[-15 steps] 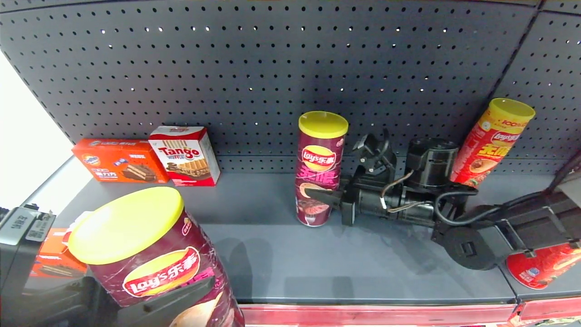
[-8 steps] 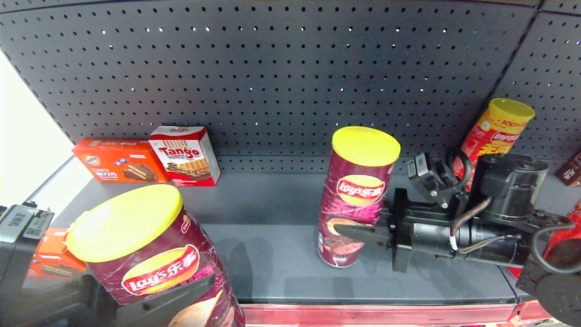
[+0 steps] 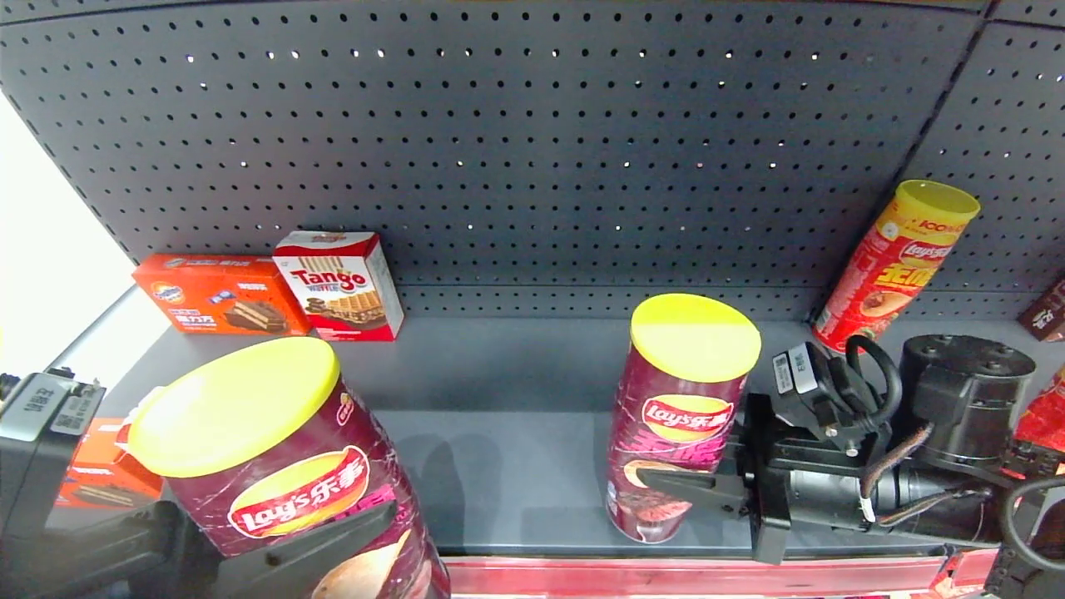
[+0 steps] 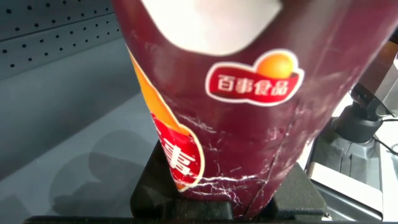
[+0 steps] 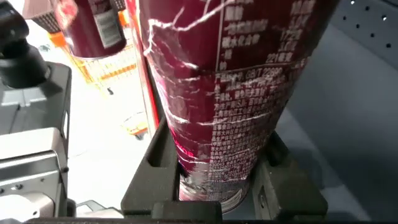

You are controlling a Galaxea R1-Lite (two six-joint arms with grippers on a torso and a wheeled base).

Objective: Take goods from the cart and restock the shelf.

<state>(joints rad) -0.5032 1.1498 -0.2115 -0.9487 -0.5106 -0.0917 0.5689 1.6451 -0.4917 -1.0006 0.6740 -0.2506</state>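
Observation:
Two maroon chip cans with yellow lids are held. One maroon can [image 3: 682,416] is upright near the front edge of the grey shelf [image 3: 499,416], right of centre, with my right gripper [image 3: 657,491] shut on its lower half. In the right wrist view that can [image 5: 236,93] sits between the fingers of the right gripper [image 5: 221,180]. The other maroon can [image 3: 283,474] is at the lower left, in front of the shelf, tilted slightly, with my left gripper [image 3: 333,541] shut on it. In the left wrist view this can [image 4: 249,106] rises from the left gripper [image 4: 224,193].
An orange box [image 3: 218,293] and a red-and-white wafer box [image 3: 341,284] stand at the shelf's back left. A red chip can [image 3: 899,262] leans against the pegboard [image 3: 499,141] at the right. Bare shelf lies between the boxes and the right can. An orange cart [image 5: 112,65] is behind.
My right gripper has carried its maroon can from the back of the shelf forward and to the right, close to the front edge. The left arm and its can have stayed put.

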